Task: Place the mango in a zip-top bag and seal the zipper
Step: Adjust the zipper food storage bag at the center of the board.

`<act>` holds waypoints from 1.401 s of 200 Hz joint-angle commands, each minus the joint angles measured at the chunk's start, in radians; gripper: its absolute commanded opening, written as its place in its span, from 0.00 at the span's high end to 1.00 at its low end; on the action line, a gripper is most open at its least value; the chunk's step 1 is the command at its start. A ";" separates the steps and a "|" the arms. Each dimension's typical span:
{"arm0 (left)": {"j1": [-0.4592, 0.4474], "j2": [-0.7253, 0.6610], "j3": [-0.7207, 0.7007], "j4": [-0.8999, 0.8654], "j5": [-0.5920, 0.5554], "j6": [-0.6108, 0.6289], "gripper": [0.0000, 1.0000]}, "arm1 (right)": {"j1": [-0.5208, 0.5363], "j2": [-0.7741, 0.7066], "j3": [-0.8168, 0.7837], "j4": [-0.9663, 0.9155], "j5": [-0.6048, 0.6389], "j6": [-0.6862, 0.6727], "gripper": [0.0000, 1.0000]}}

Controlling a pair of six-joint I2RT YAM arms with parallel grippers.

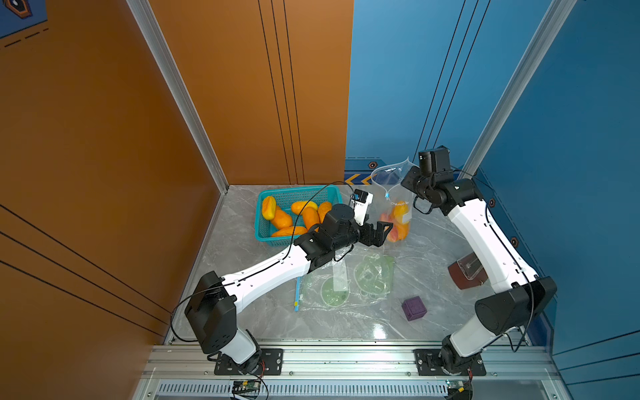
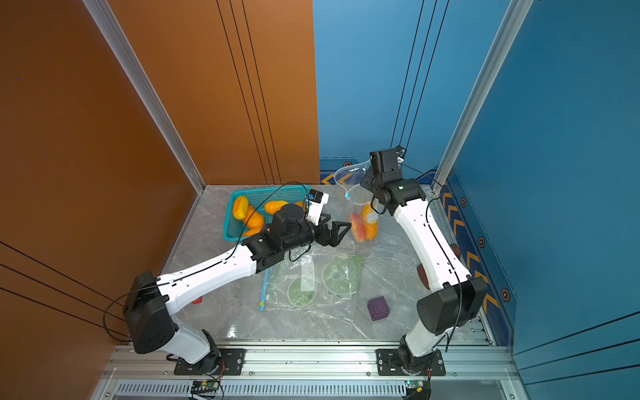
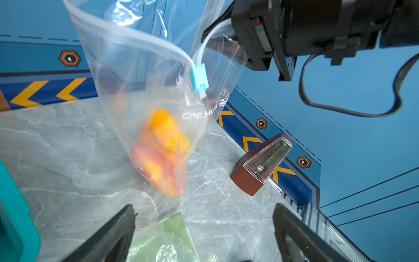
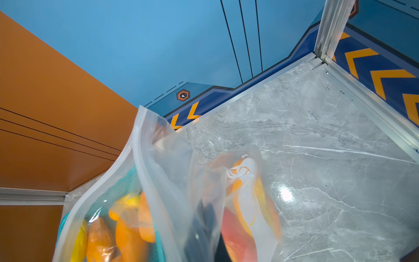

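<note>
A clear zip-top bag [image 1: 390, 177] hangs upright with its mouth open, and my right gripper [image 1: 406, 180] is shut on its top rim. A red and yellow mango [image 1: 398, 221] lies in the bottom of the bag, which hangs above the table. In the left wrist view the mango [image 3: 163, 154] shows through the plastic, and the blue zipper slider [image 3: 199, 77] sits at one end of the rim. My left gripper [image 1: 382, 233] is open and empty just beside the bag's upper part. In the right wrist view the bag [image 4: 172, 181] covers the jaws.
A teal basket [image 1: 258, 221] with several orange mangoes stands at the back left. A second clear bag with green shapes [image 1: 346, 284] lies flat mid-table. A purple cube [image 1: 414, 308] and a brown metronome [image 1: 467, 272] sit to the right.
</note>
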 commanded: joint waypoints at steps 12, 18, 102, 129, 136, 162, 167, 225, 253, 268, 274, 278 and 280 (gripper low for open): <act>0.006 0.063 -0.066 0.305 0.006 0.137 0.18 | 0.000 -0.064 -0.030 -0.010 0.030 0.055 1.00; 0.008 0.079 -0.072 0.345 0.003 0.142 0.19 | 0.000 -0.066 -0.030 -0.010 0.029 0.058 1.00; 0.003 0.203 0.036 0.456 -0.023 0.157 0.23 | 0.001 -0.077 -0.092 0.001 0.020 0.064 1.00; 0.002 0.207 0.046 0.470 -0.049 0.153 0.24 | 0.000 -0.078 -0.099 0.004 0.020 0.061 1.00; 0.000 0.207 0.050 0.470 -0.054 0.158 0.24 | 0.000 -0.077 -0.101 0.004 0.020 0.062 1.00; 0.000 0.217 0.069 0.469 -0.084 0.167 0.40 | 0.000 -0.076 -0.102 0.009 0.014 0.059 1.00; 0.001 0.219 0.070 0.470 -0.086 0.167 0.41 | 0.000 -0.076 -0.104 0.010 0.013 0.060 1.00; 0.010 0.230 0.071 0.469 -0.077 0.161 0.79 | -0.002 -0.081 -0.106 0.015 0.006 0.048 1.00; 0.019 0.228 0.066 0.468 -0.081 0.168 0.98 | -0.004 -0.080 -0.106 0.019 0.003 0.039 1.00; 0.030 0.222 0.071 0.469 -0.080 0.170 1.00 | -0.005 -0.081 -0.100 0.021 0.000 0.029 1.00; 0.034 0.219 0.074 0.469 -0.076 0.172 1.00 | -0.006 -0.081 -0.099 0.021 -0.004 0.022 1.00; 0.038 0.218 0.077 0.468 -0.074 0.173 1.00 | -0.006 -0.082 -0.097 0.021 -0.005 0.018 1.00; 0.040 0.218 0.078 0.468 -0.072 0.174 1.00 | -0.007 -0.081 -0.095 0.021 -0.005 0.016 1.00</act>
